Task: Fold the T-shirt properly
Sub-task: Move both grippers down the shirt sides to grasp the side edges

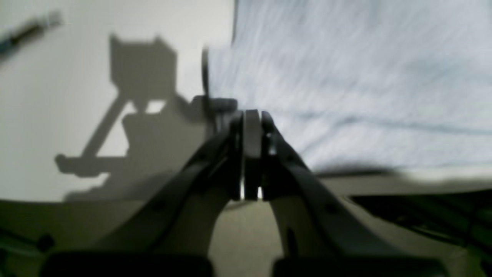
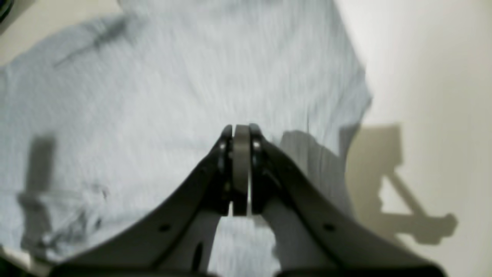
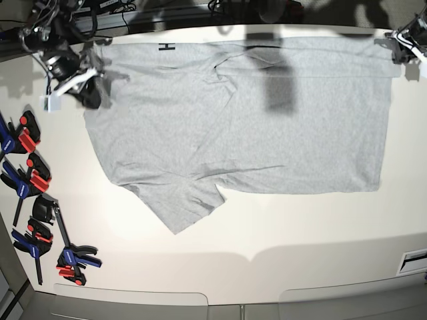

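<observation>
The light grey T-shirt (image 3: 240, 120) lies spread flat on the white table (image 3: 280, 227), with one sleeve (image 3: 183, 207) pointing toward the front and black lettering (image 3: 166, 47) at its back edge. At the back right, my left gripper (image 3: 399, 53) is at the shirt's corner. In the left wrist view the left gripper (image 1: 251, 115) is shut at the edge of the T-shirt (image 1: 365, 77), and no cloth shows between the fingers. My right gripper (image 3: 90, 99) is at the shirt's back left. In the right wrist view the right gripper (image 2: 241, 129) is shut above the T-shirt (image 2: 173, 84). Both wrist views are blurred.
Several blue and red clamps (image 3: 27, 180) lie along the table's left edge. Cables and gear (image 3: 100, 13) run behind the back edge. Bare table shows in front of the shirt, down to the front edge (image 3: 267, 293).
</observation>
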{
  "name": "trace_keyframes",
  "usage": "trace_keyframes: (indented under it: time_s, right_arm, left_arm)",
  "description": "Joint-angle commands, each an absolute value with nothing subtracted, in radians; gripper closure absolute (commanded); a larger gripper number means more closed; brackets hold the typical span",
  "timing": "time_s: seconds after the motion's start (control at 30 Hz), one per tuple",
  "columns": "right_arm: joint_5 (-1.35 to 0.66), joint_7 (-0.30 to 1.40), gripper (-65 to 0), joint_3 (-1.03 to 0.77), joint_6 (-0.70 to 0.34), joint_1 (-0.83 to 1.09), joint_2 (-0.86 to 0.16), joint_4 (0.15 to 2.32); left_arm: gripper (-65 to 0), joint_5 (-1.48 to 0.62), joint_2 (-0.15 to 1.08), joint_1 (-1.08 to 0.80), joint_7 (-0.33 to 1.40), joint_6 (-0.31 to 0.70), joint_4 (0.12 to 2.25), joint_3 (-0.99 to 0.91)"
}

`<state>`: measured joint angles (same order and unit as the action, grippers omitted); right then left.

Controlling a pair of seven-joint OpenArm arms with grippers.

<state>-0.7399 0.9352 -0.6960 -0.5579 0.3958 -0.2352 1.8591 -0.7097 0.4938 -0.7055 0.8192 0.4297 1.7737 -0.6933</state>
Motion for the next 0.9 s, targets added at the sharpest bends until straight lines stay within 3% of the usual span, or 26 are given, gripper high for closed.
trace_keyframes:
  time_s: [0.0,0.03,0.1,0.17,0.3,0.5,0.7,0.87]
  right_arm:
    - [-0.734,0.908,0.0,-0.702,-0.57,0.36,-0.249,1.879]
    - [-0.708,0.904,0.0,-0.702,-0.569,0.327,-0.249,1.879]
    - [-0.66,0.882,-13.0,-0.702,-0.569,0.265,-0.249,1.878]
    - [-0.596,0.838,-22.2,-0.701,-0.567,0.202,-0.25,1.876]
    - [-0.461,0.759,-23.8,-0.698,-0.555,0.078,-0.263,1.821]
    - [-0.451,0.747,-34.3,-0.645,-0.542,-0.117,-0.369,1.489]
    - [-0.455,0.734,-34.3,-0.478,-0.583,-0.342,-0.486,1.011]
    - [-0.455,0.671,-34.3,-0.314,-0.632,-0.493,-0.503,0.698]
  left_arm:
    - [0.0,-0.715,0.511,-0.712,0.796,0.43,1.799,-0.711]
    - [-4.5,-0.715,0.511,-0.712,0.783,0.433,1.81,-0.714]
    - [-14.5,-0.715,0.511,-0.712,0.75,0.433,1.822,-0.714]
    - [-19.2,-0.715,0.511,-0.708,0.726,0.433,1.823,-0.714]
    - [-19.5,-0.711,0.511,-0.694,0.724,0.433,1.823,-0.714]
    - [-19.5,-0.707,0.511,-0.693,0.724,0.433,1.823,-0.714]
    - [-19.5,-0.707,0.51,-0.693,0.724,0.433,1.823,-0.714]
    - [-19.5,-0.707,0.51,-0.693,0.724,0.433,1.823,-0.714]
